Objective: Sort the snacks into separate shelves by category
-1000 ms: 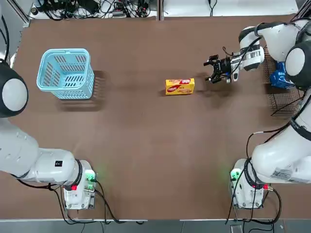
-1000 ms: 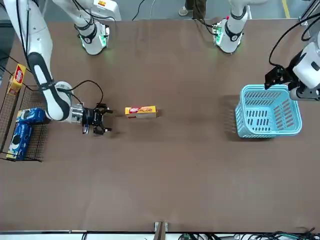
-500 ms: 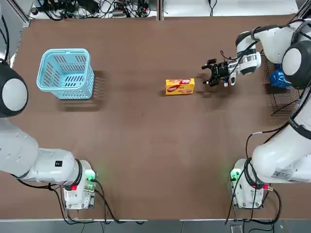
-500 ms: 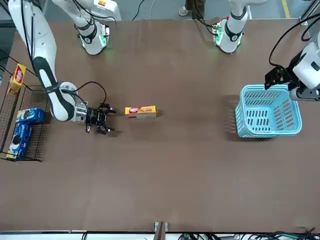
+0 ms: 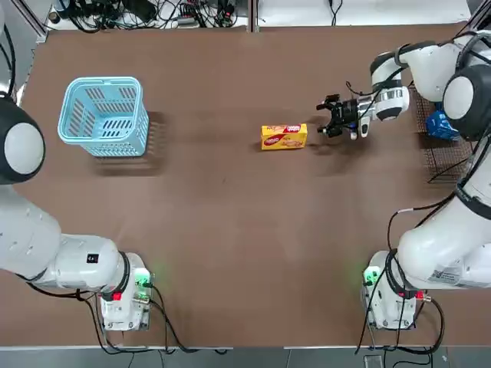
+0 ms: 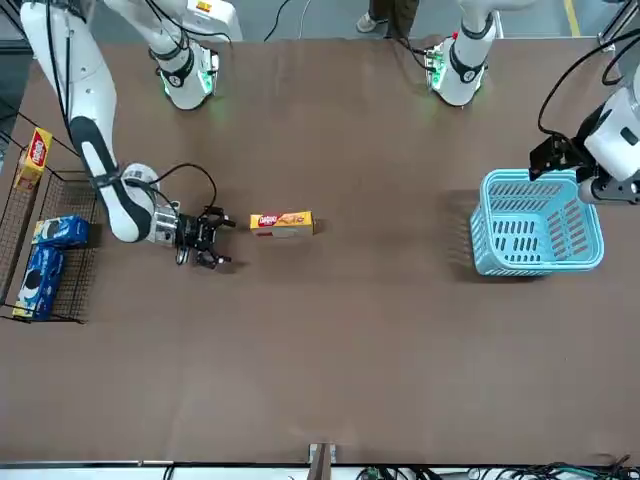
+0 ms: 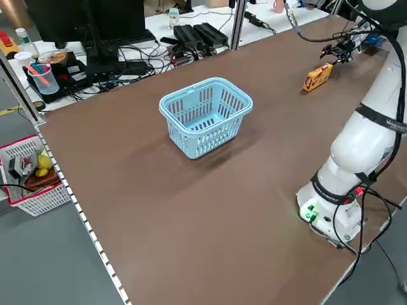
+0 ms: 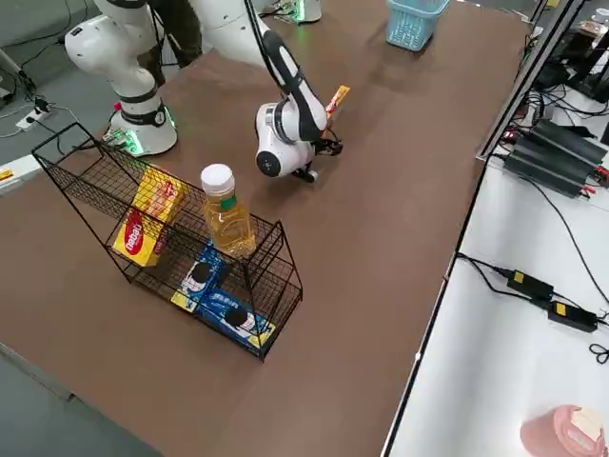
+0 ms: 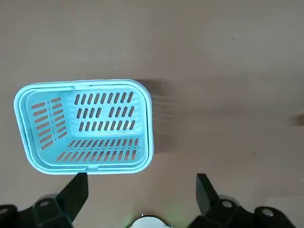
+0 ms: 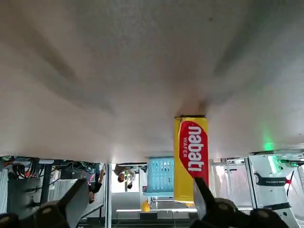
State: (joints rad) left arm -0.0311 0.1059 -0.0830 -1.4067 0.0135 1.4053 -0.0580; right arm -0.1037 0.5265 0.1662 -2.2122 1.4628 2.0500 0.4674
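The right gripper [image 5: 328, 117], fingers apart and empty, has edged left toward the yellow rectangular wafer box [image 5: 284, 136] lying mid-table; pickup for the black wire-mesh rack [image 8: 162, 238] looks imminent.

A yellow box [image 5: 284, 136] with a red logo, a light-blue slotted basket [image 5: 103, 115], blue packs [image 6: 46, 265], black wire rack [image 8: 171, 238].

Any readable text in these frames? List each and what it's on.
"nabati WAFER": red logo on the end of the yellow box lying on the table.
Yellow boxes in the rack: red logo, too small to read.
Blue packs: print unreadable.
Bottle: no legible label.
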